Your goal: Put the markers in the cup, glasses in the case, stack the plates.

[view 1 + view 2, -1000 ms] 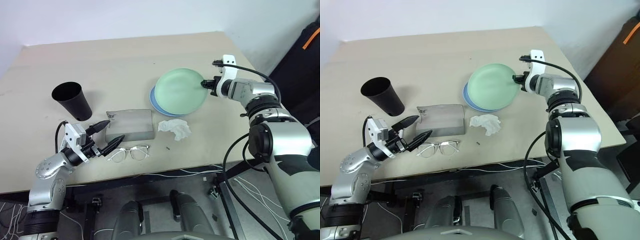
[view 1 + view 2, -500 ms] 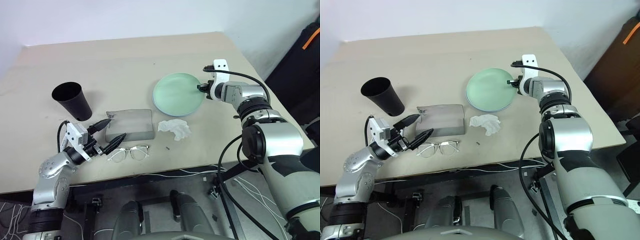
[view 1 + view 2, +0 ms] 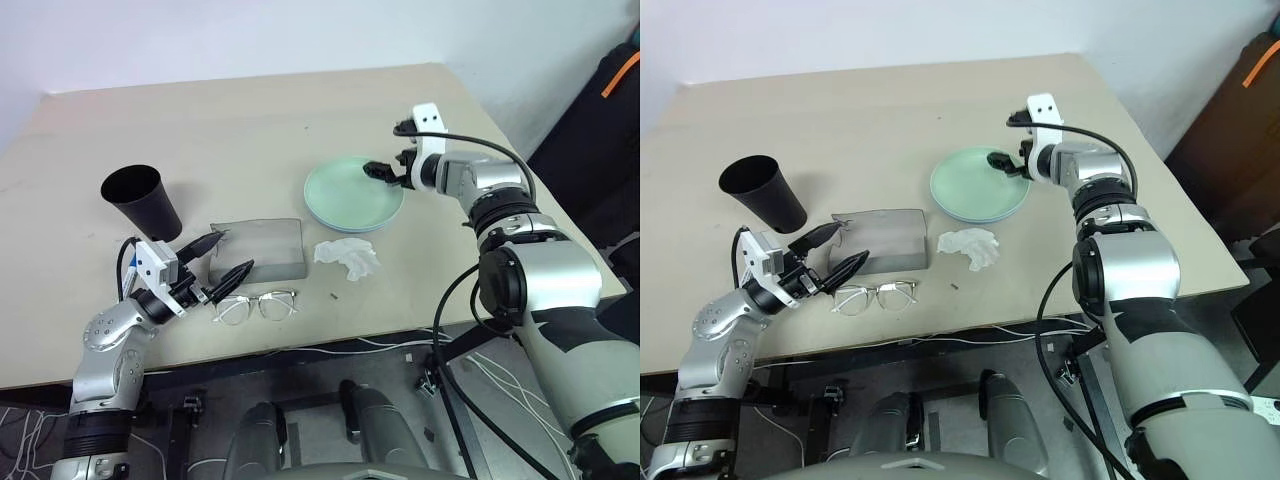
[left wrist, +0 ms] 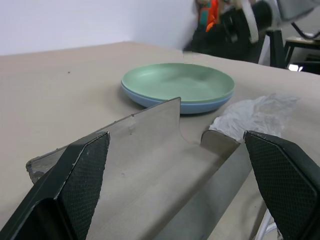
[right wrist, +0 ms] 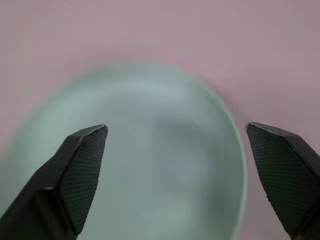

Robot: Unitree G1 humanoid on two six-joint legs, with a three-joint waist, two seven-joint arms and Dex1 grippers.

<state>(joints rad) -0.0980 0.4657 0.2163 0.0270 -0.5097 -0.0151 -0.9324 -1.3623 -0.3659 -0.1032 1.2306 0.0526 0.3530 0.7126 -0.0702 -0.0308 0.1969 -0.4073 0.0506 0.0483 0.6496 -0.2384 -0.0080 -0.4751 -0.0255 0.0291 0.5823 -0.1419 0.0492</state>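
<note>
Our right claw [image 3: 378, 171] is now standing spread wide and empty above the far right rim of the green plate [image 3: 345, 195], where a second ago it was pinched shut on that rim. In letting go we are also lifting a little and swinging inward over the plate. The green plate is now lying squarely on the blue plate [image 4: 200, 107], which is peeking out only as a thin edge beneath it (earlier the green one was riding off to one side, with more blue showing). So we are judging the stacking part as done.

Moving outward, a crumpled tissue [image 3: 347, 255] is lying just in front of the stack. Beyond it the case [image 3: 262, 250] is sitting on the table [image 3: 250, 110] with its flap up, and the glasses [image 3: 256, 305] are resting just beside it on the near side, not yet inside. Our left claw [image 3: 225, 258] is hovering spread at the case's end, gripping nothing, as before. The cup [image 3: 141, 202] is standing upright, well apart from the plates. We are judging the glasses as our next job.
</note>
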